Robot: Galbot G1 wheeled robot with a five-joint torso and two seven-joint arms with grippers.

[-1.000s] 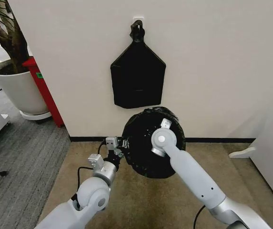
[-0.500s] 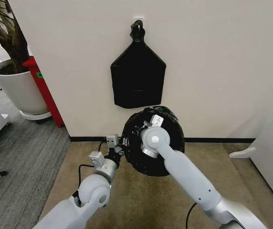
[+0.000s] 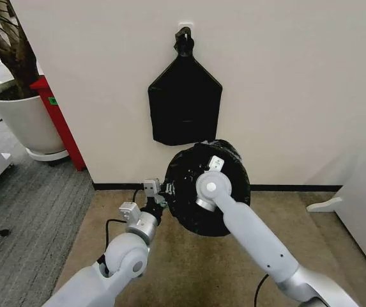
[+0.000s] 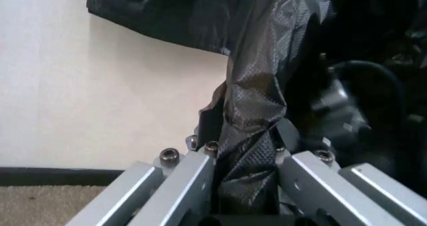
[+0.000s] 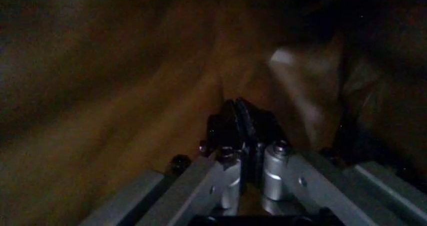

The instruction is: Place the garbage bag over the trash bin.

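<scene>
The left gripper (image 4: 245,186) pinches the garbage bag (image 3: 189,220) at its left edge; the right gripper (image 5: 245,136), fingers pressed together, reaches inside the bag's open mouth

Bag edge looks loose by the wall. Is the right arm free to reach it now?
Probably yes: the right hand sits shut inside the garbage bag, near its wall-side edge; the left hand pinches the left edge.

Head view bright and even, left wrist soft-focused, right wrist dim, blurred

The garbage bag (image 3: 195,217) hangs open by the wall; the left claw (image 3: 162,190) touches its edge.
</scene>
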